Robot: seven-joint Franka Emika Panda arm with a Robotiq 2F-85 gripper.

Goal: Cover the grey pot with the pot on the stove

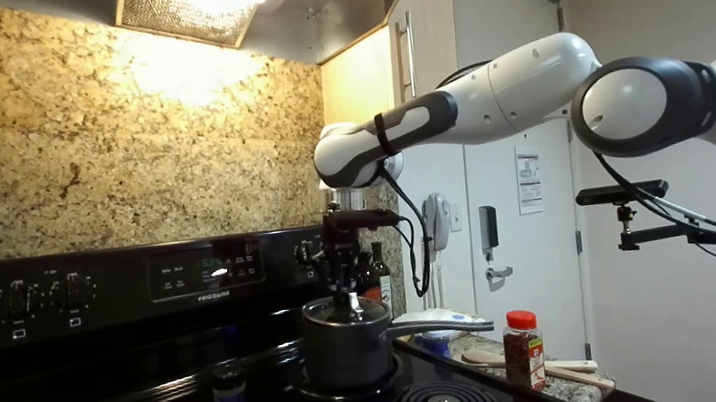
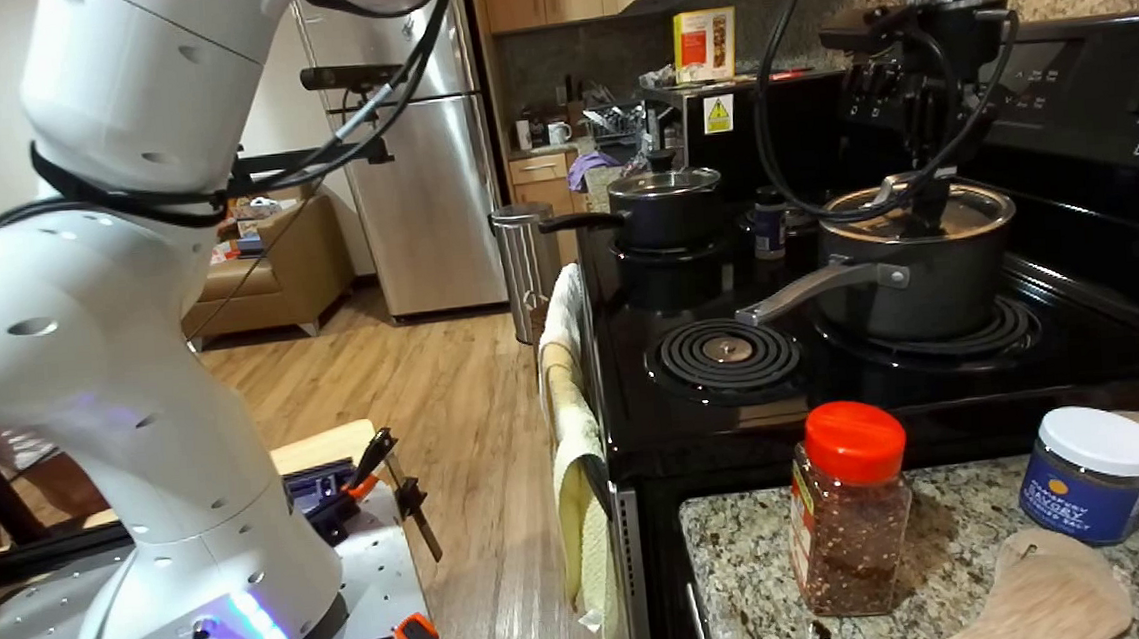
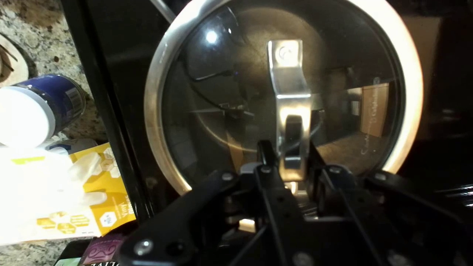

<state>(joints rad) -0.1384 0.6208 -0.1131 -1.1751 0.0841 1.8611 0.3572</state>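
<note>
The dark grey pot point(image 1: 349, 359) stands on a rear burner, and it also shows in an exterior view point(image 2: 913, 285). Its glass lid with a metal rim point(image 3: 236, 111) lies on top and looks level on the pot's rim in both exterior views. A bent metal handle point(image 3: 290, 88) stands on the lid. My gripper point(image 3: 292, 155) points down, with one finger on each side of this handle, closed against it. In the exterior views the gripper point(image 1: 344, 293) is right above the lid's middle. The fingertips point(image 2: 930, 196) are partly hidden by cables and the handle.
A second lidded pot point(image 2: 668, 217) stands on another burner, with a blue-labelled bottle point(image 2: 770, 228) beside it. A bare coil burner point(image 2: 729, 350) is in front. A red-capped jar point(image 2: 853, 530) and a blue jar point(image 2: 1087, 484) stand on the counter. The range hood point(image 1: 347, 4) hangs above.
</note>
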